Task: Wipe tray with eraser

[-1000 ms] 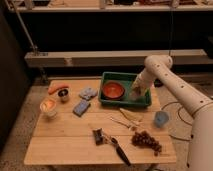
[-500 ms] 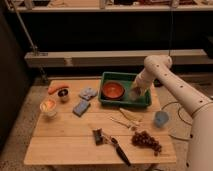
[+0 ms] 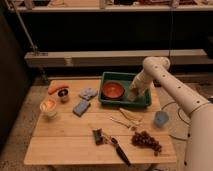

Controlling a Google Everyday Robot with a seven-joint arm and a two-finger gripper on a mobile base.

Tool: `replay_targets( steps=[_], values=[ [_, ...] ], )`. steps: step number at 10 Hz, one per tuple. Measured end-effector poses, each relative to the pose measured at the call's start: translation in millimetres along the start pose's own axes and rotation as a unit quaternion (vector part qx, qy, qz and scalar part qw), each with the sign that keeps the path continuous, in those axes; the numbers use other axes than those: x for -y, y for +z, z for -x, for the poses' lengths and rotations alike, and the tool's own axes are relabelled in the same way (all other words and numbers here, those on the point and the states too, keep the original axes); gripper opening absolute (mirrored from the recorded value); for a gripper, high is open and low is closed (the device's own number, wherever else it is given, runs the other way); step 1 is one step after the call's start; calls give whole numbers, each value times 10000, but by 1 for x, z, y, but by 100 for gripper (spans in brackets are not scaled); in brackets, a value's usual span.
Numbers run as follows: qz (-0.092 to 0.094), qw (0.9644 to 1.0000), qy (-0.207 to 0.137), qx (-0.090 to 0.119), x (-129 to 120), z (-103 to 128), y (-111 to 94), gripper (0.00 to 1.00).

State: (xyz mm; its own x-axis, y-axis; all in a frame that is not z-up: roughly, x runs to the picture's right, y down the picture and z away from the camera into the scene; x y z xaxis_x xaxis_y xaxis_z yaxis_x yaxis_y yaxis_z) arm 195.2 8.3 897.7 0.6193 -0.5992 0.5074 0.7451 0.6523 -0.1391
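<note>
The green tray [image 3: 107,76] stands at the back of the wooden table, right of centre, with an orange-red bowl [image 3: 113,90] in its left half. My white arm comes in from the right and bends down over the tray's right half. The gripper [image 3: 134,95] is well above the tray's floor, by the right wall. A pale grey-brown shape at the gripper's tip could be the eraser; I cannot tell it apart from the gripper.
On the table lie a blue sponge pad [image 3: 81,107], a blue-grey cloth [image 3: 88,93], a carrot [image 3: 57,88], a small dark cup [image 3: 63,95], a pale cup [image 3: 48,107], a blue cup [image 3: 161,118], grapes [image 3: 146,141], cutlery [image 3: 126,120] and a black-handled tool [image 3: 116,148].
</note>
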Motion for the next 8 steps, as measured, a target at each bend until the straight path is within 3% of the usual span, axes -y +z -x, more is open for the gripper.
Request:
replay_targets(
  steps=[8],
  values=[
    [34, 10000, 7, 64, -6, -6, 12, 0]
  ],
)
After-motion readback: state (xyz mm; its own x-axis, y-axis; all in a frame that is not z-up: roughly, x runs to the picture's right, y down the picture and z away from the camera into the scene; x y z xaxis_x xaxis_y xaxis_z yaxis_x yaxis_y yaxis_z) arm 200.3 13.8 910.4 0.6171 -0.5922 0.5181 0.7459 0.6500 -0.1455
